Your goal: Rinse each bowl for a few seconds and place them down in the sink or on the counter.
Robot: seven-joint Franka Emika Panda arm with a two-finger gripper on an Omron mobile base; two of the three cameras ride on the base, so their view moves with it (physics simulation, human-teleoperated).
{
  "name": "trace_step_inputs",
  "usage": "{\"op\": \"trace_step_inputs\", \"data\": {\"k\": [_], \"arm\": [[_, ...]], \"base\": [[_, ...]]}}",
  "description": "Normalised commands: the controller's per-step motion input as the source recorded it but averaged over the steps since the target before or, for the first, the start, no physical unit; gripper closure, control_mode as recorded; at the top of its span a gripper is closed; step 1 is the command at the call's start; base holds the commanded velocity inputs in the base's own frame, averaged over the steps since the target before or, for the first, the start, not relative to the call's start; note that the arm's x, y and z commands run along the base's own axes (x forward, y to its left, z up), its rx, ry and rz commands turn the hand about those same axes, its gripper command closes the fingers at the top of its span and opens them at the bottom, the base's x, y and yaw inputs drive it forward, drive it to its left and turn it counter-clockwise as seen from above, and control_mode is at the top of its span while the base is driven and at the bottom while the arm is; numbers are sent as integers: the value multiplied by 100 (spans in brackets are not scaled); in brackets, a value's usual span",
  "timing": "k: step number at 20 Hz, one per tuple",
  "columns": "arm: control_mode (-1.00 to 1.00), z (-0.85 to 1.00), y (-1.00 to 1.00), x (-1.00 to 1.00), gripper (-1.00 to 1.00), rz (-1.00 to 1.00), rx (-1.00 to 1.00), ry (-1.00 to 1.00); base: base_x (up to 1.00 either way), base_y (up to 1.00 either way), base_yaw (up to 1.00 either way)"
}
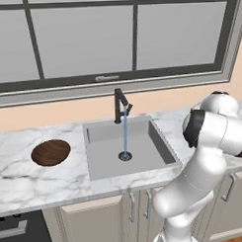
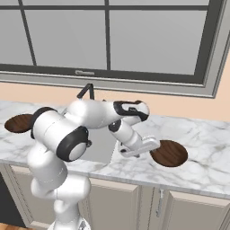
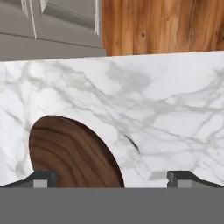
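One dark-brown wooden bowl (image 1: pixel 51 152) rests on the white marble counter (image 1: pixel 26 180) left of the sink (image 1: pixel 102 163); the right base view shows it too, as the far-left bowl (image 2: pixel 19 122). A second bowl (image 2: pixel 169 152) lies on the counter right of the sink. My gripper (image 2: pixel 140 150) hovers just above the counter by this bowl's left rim, open and holding nothing. In the hand view that bowl (image 3: pixel 74 153) sits at the lower left, partly between the spread fingertips (image 3: pixel 41 179), with my gripper (image 3: pixel 113 180) centred beside it over bare marble (image 3: pixel 166 109).
The black faucet (image 1: pixel 120 105) pours a thin blue stream of water (image 1: pixel 125 132) onto the drain (image 1: pixel 125 156). A window and peach wall stand behind the counter. Beige cabinets (image 1: pixel 92 223) lie below, and the wood floor (image 3: pixel 162 26) shows past the counter's front edge.
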Motion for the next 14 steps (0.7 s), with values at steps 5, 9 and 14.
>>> {"op": "trace_step_inputs", "data": {"k": [5, 9, 14], "arm": [[-100, -7, -12, 30, -100, 4, 3, 6], [-100, -12, -15, 30, -100, 4, 4, 5], [-100, -12, -20, 28, -100, 3, 4, 5]], "base": [[0, 0, 0], [0, 0, 0], [0, 0, 0]]}}
